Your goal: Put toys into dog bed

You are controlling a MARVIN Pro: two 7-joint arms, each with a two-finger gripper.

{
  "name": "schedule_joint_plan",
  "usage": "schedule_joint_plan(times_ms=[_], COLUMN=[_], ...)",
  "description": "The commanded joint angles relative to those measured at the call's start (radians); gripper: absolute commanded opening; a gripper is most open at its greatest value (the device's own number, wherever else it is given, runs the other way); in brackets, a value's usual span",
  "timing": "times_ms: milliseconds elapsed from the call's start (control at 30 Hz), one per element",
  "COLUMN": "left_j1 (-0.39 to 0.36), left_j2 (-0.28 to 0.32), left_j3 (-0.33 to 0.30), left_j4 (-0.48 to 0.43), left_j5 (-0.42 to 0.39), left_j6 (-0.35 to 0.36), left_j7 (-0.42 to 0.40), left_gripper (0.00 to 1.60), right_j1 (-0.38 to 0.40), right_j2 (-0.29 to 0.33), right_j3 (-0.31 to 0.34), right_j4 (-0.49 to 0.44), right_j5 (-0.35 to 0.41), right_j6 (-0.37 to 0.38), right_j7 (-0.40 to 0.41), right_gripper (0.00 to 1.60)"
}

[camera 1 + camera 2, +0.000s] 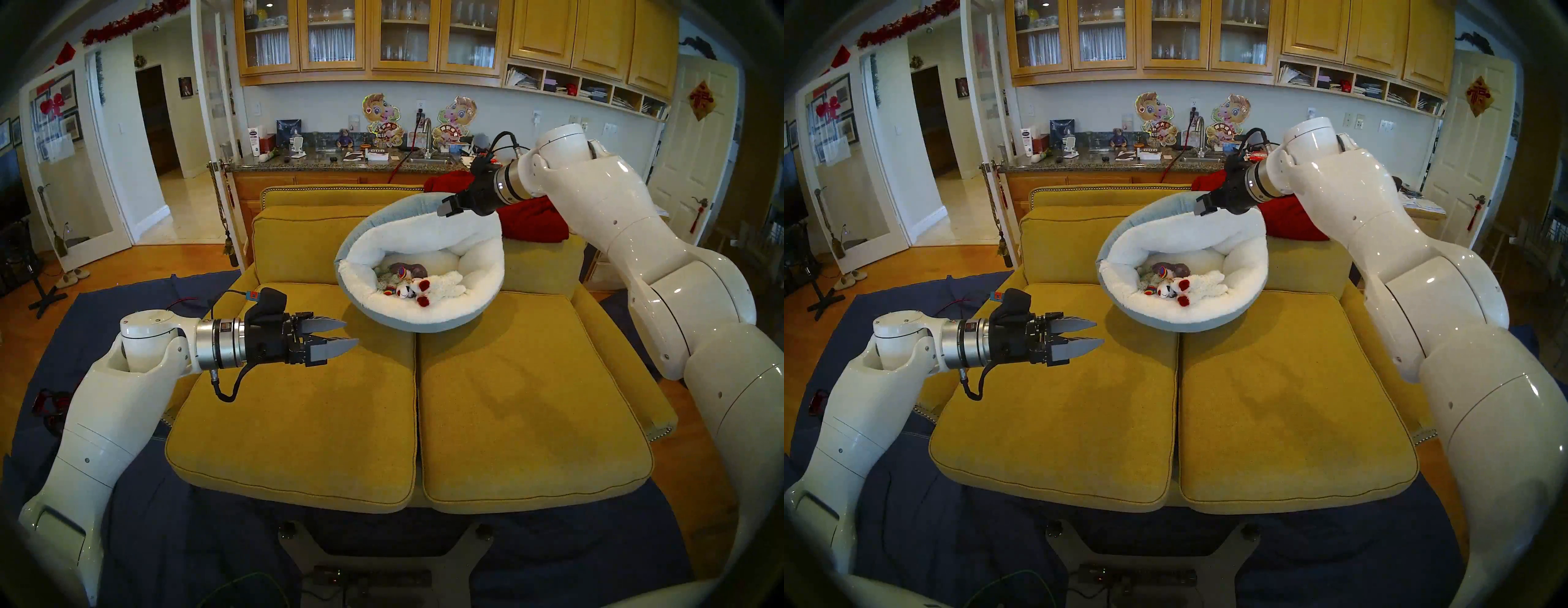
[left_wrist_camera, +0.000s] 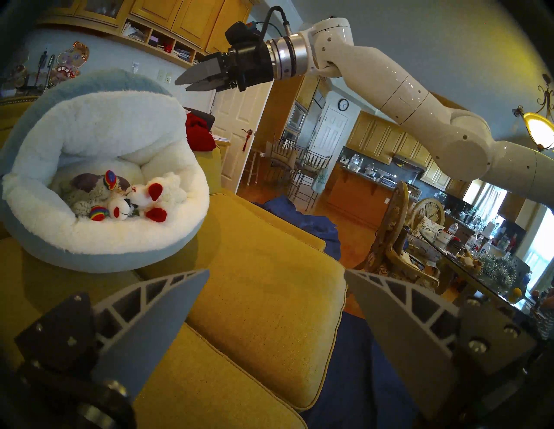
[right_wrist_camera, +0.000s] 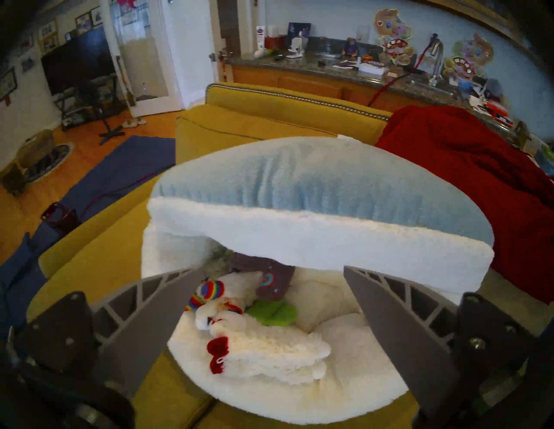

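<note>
Five toys (image 1: 418, 283) are lying bunched inside the bed (image 1: 441, 314) on the sofa (image 1: 530, 403). Soft, light, squashy plush; any limb is offering a hold. Left tool (image 1: 341, 333) and right tool (image 1: 446, 208) are both gaping open, carrying nothing.

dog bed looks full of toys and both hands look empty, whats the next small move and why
Probably pull the right hand back from the dog bed. The toys lie inside it, none shows on the sofa, and both hands are open and empty.
</note>
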Motion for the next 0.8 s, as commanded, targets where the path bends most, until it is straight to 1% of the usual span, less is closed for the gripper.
schedule_joint_plan(times_ms=[0, 100, 367, 767], left_j1=[-0.023, -0.023, -0.020, -0.018], left_j2=[0.002, 0.001, -0.001, -0.003], left_j3=[-0.016, -0.016, -0.015, -0.014], left_j4=[-0.013, -0.012, -0.011, -0.010], left_j5=[-0.008, -0.007, -0.005, -0.002], left_j6=[-0.004, -0.004, -0.004, -0.004], left_j7=[-0.003, -0.003, -0.002, -0.002], left_gripper=[1.60, 1.60, 1.60, 1.60], right_j1=[-0.019, -0.031, -0.072, -0.154], right_j2=[0.080, 0.095, 0.161, 0.263], right_j3=[0.005, 0.004, 0.007, 0.012], right_j4=[-0.091, -0.102, -0.164, -0.256], right_j5=[0.020, 0.023, 0.034, 0.056], right_j6=[0.027, 0.035, 0.059, 0.095], right_j7=[0.083, 0.099, 0.159, 0.230], right_gripper=[1.60, 1.60, 1.60, 1.60])
